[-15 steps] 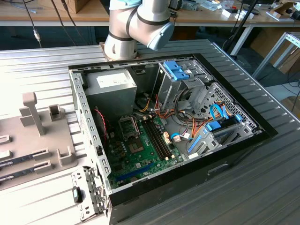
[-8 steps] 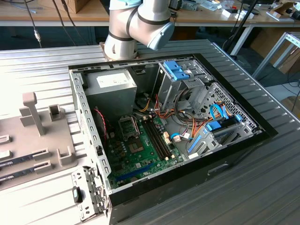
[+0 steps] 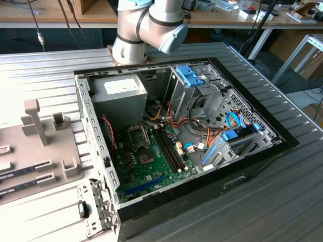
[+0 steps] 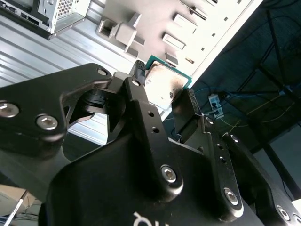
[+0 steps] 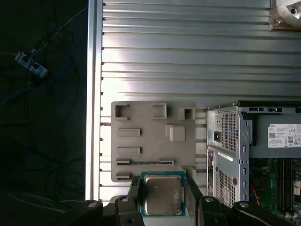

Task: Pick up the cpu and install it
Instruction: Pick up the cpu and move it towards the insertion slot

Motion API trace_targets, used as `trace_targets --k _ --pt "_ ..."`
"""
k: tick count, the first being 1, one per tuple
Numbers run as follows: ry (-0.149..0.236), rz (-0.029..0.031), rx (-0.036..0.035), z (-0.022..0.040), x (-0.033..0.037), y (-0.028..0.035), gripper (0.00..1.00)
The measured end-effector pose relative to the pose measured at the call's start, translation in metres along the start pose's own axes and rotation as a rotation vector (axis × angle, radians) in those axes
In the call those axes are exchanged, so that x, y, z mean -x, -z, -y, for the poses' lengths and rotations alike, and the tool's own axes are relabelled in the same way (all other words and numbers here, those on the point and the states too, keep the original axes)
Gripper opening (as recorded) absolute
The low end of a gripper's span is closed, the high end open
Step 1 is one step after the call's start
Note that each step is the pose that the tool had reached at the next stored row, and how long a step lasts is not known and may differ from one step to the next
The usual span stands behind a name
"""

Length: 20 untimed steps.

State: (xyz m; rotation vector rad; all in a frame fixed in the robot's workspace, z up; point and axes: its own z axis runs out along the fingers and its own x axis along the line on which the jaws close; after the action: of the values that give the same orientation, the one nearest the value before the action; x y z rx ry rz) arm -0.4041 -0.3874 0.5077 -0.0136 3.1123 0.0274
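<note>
Claw (image 5: 163, 202) is clenched on the cpu (image 5: 162, 193), with the fingers (image 5: 134, 200) pressing two opposite sides of the chip. Silver lid and green rim are plain in both wrist views, and in the second wrist view the cpu (image 4: 162, 84) sits between the fingertips of the claw (image 4: 163, 85), one finger (image 4: 141, 96) on either side. The chip is square, so it has no long axis. It lies flat, lid toward the first wrist camera, sides roughly parallel to the sides of the gray tray (image 5: 150, 141) under it. It looks lifted clear of the tray rather than resting in a pocket, though contact can't be ruled out. The tray sits on the ribbed surface (image 5: 188, 56) close to one long edge, with dark floor beyond. The open case (image 5: 225, 155) stands just beside the tray, further in from that edge. Key relation: the socket (image 3: 139, 136) lies away from the claw, past the tray and over the case (image 3: 96, 126) wall. It sits on the motherboard (image 3: 156, 174), near the wall on the tray (image 3: 50, 166) side, which is the exterior view's left. Can't tell if the socket frame is open. The arm (image 3: 146, 25) stands at the far edge of the surface (image 3: 50, 65), behind the case.
</note>
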Motion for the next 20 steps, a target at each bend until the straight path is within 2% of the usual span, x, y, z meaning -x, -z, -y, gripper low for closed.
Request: trace_targets --k 20 --pt "0.0 0.0 0.0 0.0003 0.0294 -0.0043 0.47"
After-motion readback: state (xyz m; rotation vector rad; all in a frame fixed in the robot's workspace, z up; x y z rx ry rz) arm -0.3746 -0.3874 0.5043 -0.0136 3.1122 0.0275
